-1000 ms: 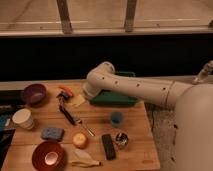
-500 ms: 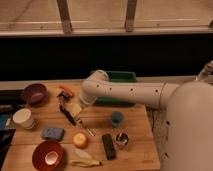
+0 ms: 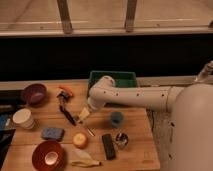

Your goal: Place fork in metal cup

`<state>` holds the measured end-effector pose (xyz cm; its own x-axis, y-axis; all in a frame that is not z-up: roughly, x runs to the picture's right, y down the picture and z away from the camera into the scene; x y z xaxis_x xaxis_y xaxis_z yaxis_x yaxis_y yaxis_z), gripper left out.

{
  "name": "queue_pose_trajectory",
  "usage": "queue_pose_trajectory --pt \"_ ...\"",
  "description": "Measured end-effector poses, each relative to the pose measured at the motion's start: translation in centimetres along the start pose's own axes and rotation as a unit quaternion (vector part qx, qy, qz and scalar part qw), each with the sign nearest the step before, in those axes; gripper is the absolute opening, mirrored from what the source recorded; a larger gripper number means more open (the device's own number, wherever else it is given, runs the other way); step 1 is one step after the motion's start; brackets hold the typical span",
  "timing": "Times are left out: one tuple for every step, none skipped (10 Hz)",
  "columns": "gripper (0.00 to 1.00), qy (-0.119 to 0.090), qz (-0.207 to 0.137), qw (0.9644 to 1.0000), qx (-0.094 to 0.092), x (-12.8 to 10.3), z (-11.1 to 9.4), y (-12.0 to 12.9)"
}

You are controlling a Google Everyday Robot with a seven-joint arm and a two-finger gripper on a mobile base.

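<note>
The shiny round metal cup (image 3: 121, 140) stands near the front edge of the wooden table (image 3: 145, 152), beside a flat black remote (image 3: 108, 146). Farther in, the slim silvery fork (image 3: 90, 132) lies flat just below my gripper (image 3: 84, 115); I cannot tell whether the gripper is wide or narrow.

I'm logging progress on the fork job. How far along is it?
Nothing done yet: the fork lies on the table, apart from the metal cup. In hand: the gripper hangs close above the fork, next to the black-handled utensil. Left: grasp the fork, carry it past the black remote, and set it in the cup.
</note>
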<state>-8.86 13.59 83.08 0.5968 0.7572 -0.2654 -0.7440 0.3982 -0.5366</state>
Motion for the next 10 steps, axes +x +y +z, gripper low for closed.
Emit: queue_pose_trajectory --pt "0.80 0.001 -0.001 1.0000 0.001 0.0 0.0 0.0" --pt "0.80 0.004 0.000 1.0000 0.001 0.0 0.0 0.0" --pt "0.80 0.014 0.004 0.9999 -0.003 0.5 0.7 0.1" --pt "0.80 0.019 0.006 0.9998 -0.005 0.7 1.2 0.3" --pt "0.80 0.025 0.009 0.9996 -0.009 1.1 1.7 0.4" --pt "0.80 0.030 0.011 0.9994 -0.012 1.3 2.1 0.5" --pt "0.80 0.034 0.010 0.9993 -0.013 1.3 2.3 0.6" --pt "0.80 0.037 0.007 0.9992 -0.014 1.2 2.5 0.9" --pt "0.80 0.042 0.001 0.9990 -0.013 1.0 2.7 1.3" --pt "0.80 0.047 -0.003 0.9988 -0.009 1.0 2.7 1.6"
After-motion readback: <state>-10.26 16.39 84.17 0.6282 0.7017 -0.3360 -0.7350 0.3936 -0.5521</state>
